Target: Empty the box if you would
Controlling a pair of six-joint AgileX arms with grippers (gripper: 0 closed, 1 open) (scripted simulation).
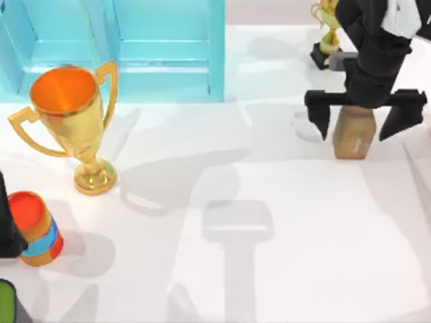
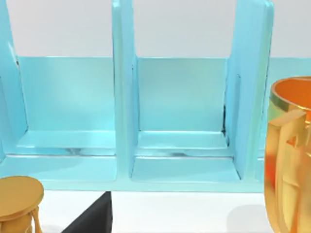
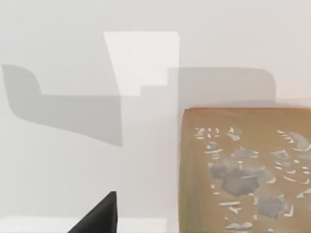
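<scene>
The light blue box (image 1: 168,47) stands at the table's back left, and its compartments (image 2: 182,111) look bare in the left wrist view. A gold trophy (image 1: 74,118) with an orange inside stands on the table in front of the box; its cup (image 2: 289,155) is close to the left wrist camera. My right gripper (image 1: 355,131) is open at the right side, straddling a brown block (image 1: 353,142) that stands on the table. The right wrist view shows the block's speckled face (image 3: 243,170) beside one black finger (image 3: 99,216). My left arm (image 1: 7,229) sits at the left edge.
A red-topped can with orange and blue bands (image 1: 37,229) stands next to the left arm. A second small trophy (image 1: 326,33) is at the back right. A green object (image 1: 5,303) shows at the front left corner. A gold round-topped item (image 2: 17,199) sits near the left wrist camera.
</scene>
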